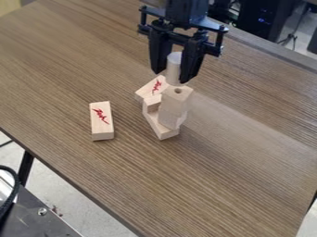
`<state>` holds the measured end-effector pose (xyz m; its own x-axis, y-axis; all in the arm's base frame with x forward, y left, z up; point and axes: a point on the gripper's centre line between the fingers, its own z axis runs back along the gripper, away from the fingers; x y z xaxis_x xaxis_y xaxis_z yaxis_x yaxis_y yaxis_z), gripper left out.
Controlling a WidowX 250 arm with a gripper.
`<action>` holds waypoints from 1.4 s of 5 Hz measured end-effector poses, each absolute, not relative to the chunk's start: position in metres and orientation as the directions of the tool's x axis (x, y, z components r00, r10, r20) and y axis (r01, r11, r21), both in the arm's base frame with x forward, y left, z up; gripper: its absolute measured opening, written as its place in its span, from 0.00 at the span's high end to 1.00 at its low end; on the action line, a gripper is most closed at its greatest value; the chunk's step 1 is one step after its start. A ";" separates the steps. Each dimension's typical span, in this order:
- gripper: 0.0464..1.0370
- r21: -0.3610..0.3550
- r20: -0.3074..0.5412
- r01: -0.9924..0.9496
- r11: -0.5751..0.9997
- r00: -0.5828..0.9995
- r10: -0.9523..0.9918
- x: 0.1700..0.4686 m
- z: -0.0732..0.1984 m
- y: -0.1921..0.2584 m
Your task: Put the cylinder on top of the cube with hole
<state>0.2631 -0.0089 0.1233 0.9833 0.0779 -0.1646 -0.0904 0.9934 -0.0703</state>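
Note:
My gripper (172, 76) hangs over the block stack at the upper middle, its two fingers shut on the pale cylinder (174, 68). The cylinder stands upright between them, with its lower end by the back edge of the cube with hole (175, 98). I cannot tell whether the two touch. The small round hole shows in the cube's top face, just in front of the cylinder's lower end. The cube sits at the top of a stack of light wooden blocks.
A flat block with a red mark (153, 88) lies at the stack's back left. Another red-marked block (101, 121) lies separately to the left. Lower wooden pieces (160, 129) form the stack's base. The brown table's (186, 185) near edge runs diagonally across the lower left.

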 end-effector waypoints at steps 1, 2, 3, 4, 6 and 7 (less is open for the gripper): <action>0.52 -0.065 -0.192 -0.094 0.993 0.978 0.080 0.264 0.116 -0.008; 0.52 -0.053 -0.221 -0.089 0.995 0.972 0.075 0.263 0.108 -0.007; 0.52 -0.040 -0.229 -0.068 0.997 0.972 0.057 0.264 0.104 -0.008; 0.52 -0.036 -0.218 -0.068 0.997 0.974 0.058 0.266 0.103 -0.008; 0.16 0.006 -0.187 -0.127 0.992 0.974 0.126 0.264 0.104 -0.003; 0.03 -0.025 -0.075 -0.175 0.984 0.982 0.173 0.268 0.124 -0.003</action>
